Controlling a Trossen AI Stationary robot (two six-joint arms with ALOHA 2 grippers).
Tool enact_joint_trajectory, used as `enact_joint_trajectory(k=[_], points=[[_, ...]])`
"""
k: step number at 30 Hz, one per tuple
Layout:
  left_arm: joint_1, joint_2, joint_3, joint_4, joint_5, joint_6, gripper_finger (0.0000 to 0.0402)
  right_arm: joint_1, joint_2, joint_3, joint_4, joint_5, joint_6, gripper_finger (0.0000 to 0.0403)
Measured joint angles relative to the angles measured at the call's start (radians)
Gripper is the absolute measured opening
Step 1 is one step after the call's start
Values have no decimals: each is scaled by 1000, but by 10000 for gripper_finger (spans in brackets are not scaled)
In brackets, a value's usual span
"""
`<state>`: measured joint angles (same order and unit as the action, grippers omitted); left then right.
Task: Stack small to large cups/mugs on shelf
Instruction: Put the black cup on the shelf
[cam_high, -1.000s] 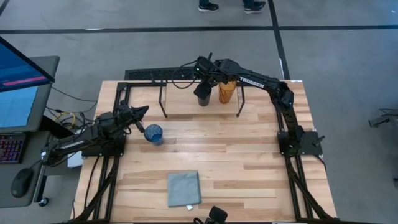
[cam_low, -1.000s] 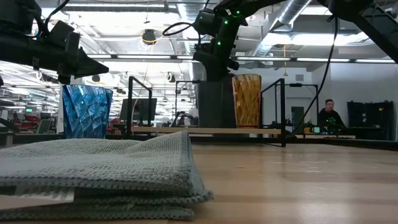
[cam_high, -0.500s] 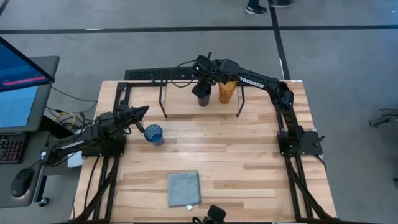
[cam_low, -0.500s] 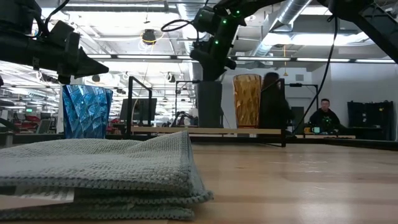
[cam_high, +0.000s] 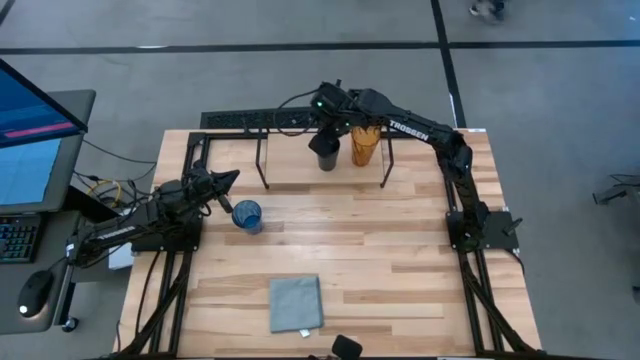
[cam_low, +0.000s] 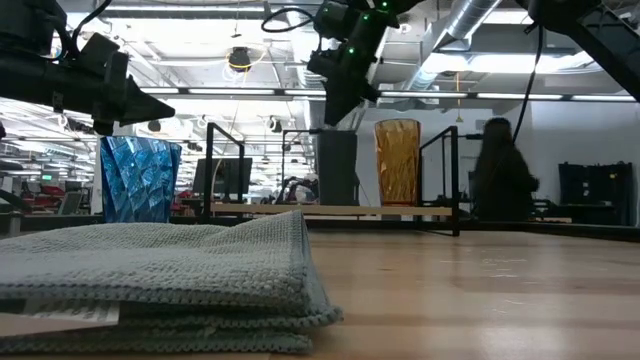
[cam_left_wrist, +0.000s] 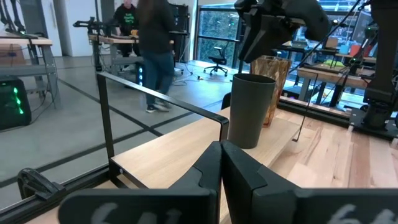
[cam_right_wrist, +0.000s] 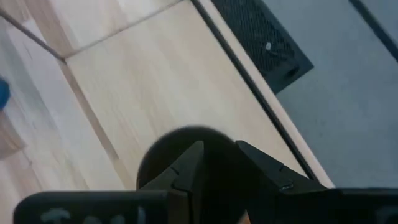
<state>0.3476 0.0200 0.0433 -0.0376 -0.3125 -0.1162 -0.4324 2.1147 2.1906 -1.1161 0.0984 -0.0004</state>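
Observation:
The black tumbler and the amber tumbler stand upright side by side on the shelf at the table's far edge. They also show in the low view, black and amber. My right gripper hangs open just above the black tumbler's mouth, clear of it. The blue tumbler stands upright on the table, left of centre. My left gripper is shut and empty, just beyond and left of the blue tumbler.
A folded grey-blue cloth lies near the table's front edge. The shelf's thin black legs stand on the table at the far side. A person walks in the room behind the table.
My right gripper has gone up from the black tumbler's rim, and the tumbler stays standing on the shelf beside the amber one. A person has walked across the room behind the table.

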Motion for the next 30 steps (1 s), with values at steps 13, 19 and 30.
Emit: enact_joint_trajectory(k=[13,19,30], points=[[0,0,0,0,0,0,0,0,0,-7,-105,-22,27,113],[0,0,0,0,2,0,0,0,0,-7,-81,-20,37,113],[0,0,0,-1,13,0,0,2,0,-7,-60,-20,64,113]])
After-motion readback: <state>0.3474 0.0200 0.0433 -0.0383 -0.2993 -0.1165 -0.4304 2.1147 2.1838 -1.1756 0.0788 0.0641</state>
